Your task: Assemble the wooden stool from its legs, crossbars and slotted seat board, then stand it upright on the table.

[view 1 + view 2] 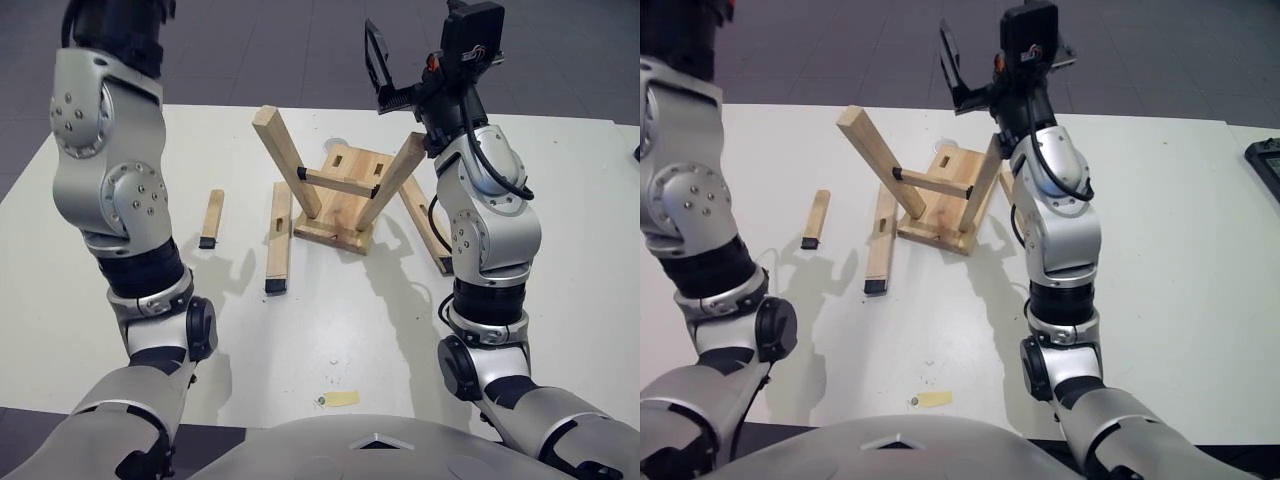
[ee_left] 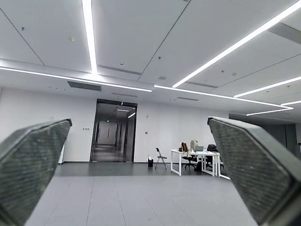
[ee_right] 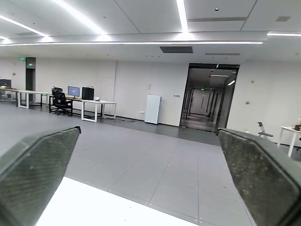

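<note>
The white table (image 1: 560, 200) carries a half-built stool. The seat (image 1: 338, 212) lies with its underside up near the far middle, and two legs (image 1: 287, 160) stand out of it, splayed apart and tied together by a fitted crossbar (image 1: 340, 183). Both arms are raised off the work. The right gripper (image 3: 149, 130) sits high above the far right side of the stool, and the left gripper (image 2: 139, 121) is lifted on the left side. Each has its jaws spread wide with nothing between them, facing out into the room rather than down at the parts. A loose leg (image 1: 279, 240) lies flat just left of the seat. A second loose leg (image 1: 425, 222) lies flat on its right, partly hidden behind the right arm. A short crossbar (image 1: 210, 218) lies alone farther left, well apart from the stool. A small yellow tag (image 1: 340, 398) sits near the front edge. By my reading the job is about halfway: one leg pair is in, the other pair is not yet fitted, and the stool has not been turned upright. The next move likely calls for one gripper to come down over a loose leg, grip it across its narrow faces and lift it. The other gripper should probably steady the seat while the leg's end is lined up with a free slot.
</note>
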Available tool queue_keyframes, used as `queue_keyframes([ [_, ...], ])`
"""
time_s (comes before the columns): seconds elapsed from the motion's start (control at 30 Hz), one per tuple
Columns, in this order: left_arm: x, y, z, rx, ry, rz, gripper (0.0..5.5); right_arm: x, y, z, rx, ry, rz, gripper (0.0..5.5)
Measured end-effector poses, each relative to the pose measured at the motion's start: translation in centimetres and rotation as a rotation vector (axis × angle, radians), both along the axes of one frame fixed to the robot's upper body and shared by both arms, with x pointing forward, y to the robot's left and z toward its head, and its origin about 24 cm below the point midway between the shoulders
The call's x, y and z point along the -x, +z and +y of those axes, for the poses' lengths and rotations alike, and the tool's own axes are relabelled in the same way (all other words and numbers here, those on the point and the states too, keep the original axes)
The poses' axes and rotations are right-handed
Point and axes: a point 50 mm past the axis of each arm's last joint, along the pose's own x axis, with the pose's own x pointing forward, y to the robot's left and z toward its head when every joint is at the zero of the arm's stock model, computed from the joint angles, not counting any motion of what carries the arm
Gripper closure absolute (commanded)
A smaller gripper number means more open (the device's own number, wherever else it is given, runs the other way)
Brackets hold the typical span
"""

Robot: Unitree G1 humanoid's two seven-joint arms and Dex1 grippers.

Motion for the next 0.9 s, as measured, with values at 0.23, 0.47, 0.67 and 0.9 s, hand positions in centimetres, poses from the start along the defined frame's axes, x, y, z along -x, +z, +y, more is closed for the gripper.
queue_keyframes([
  [0.23,-1.0,-8.0,-2.8,-0.324,-0.037,0.331,0.1,0.0,0.0,-0.2,-0.013,-0.005,0.001,0.12],
  [0.47,-1.3,-8.2,-3.1,-0.185,-0.059,0.265,0.1,0.0,0.0,0.1,-0.006,0.009,-0.001,0.12],
  [0.67,-1.1,-7.2,-2.6,-0.007,-0.037,0.191,0.1,-0.2,-0.3,0.1,-0.01,0.006,0.0,0.12],
  [0.9,3.7,1.7,4.0,0.363,0.04,-0.184,0.1,3.4,1.2,3.9,-0.008,0.439,-0.073,0.12],
])
